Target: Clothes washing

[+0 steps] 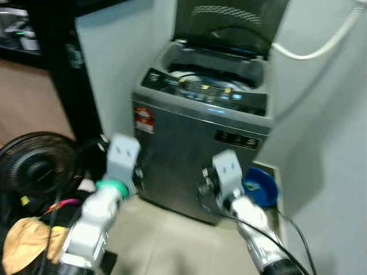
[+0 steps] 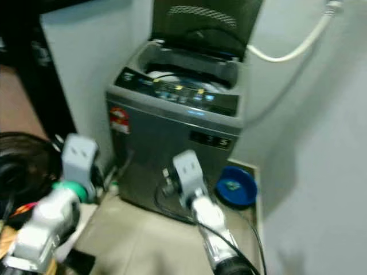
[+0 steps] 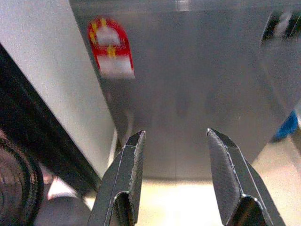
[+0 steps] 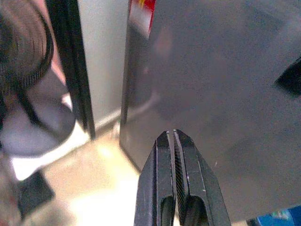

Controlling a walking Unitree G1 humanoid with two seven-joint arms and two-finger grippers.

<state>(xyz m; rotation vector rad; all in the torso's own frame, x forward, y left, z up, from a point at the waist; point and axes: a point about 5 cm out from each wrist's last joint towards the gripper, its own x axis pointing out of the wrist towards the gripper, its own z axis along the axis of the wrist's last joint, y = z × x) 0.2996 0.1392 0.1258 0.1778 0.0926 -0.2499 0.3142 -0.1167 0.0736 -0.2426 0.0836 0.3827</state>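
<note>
Pale walls and a beige tiled floor (image 1: 172, 240) frame a boxy grey metal top-loading washing machine (image 1: 195, 160), lid up, straight ahead. Judging by that, fetching the clothes comes next. Left claw (image 3: 174, 165) gapes empty before its smooth front; right claw (image 4: 175, 174) is pinched closed, empty.

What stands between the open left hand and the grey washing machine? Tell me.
Nothing: in the left wrist view the open left hand faces the grey top-loading washing machine across bare beige floor.
</note>
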